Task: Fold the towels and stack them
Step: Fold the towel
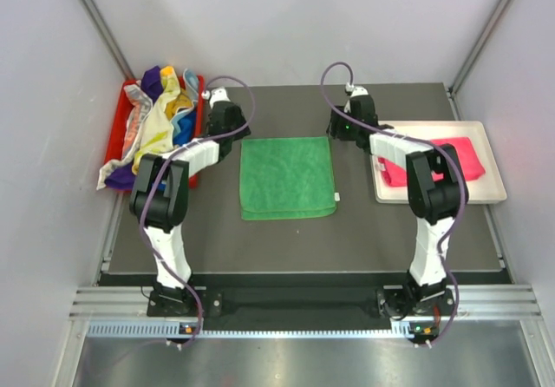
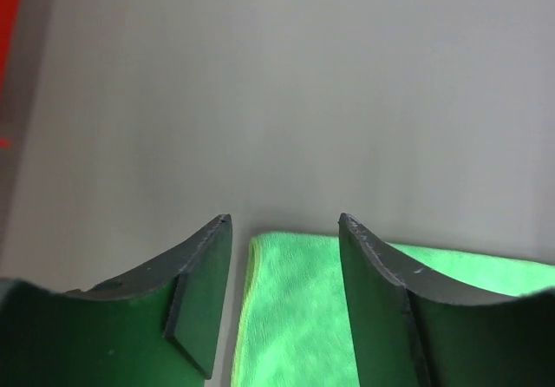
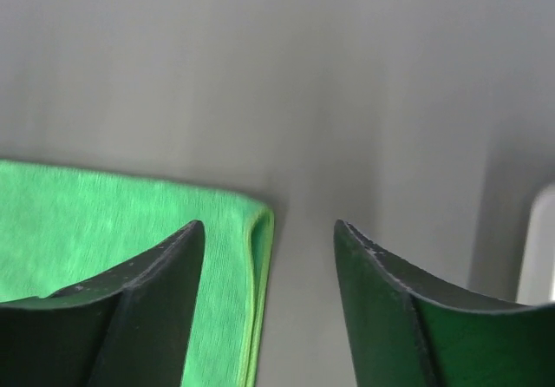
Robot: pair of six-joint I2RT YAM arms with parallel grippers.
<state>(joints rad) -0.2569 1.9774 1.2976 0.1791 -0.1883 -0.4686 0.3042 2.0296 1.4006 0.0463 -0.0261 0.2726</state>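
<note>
1. A folded green towel (image 1: 287, 177) is laid flat on the bench (image 1: 390, 231)
2. The left gripper (image 2: 284, 222) is held at its far-left corner, the right gripper (image 3: 269, 224) at its far-right corner, both jaws released and empty
3. A pink towel (image 1: 466, 156) is seen on the tray (image 1: 486, 194) to its right

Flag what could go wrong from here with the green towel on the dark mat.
The left gripper and right gripper hang open at the far corners of the folded green towel. Its layered edge shows, so they might pinch one layer only and unfold it. Uneven grasps could skew it.
</note>
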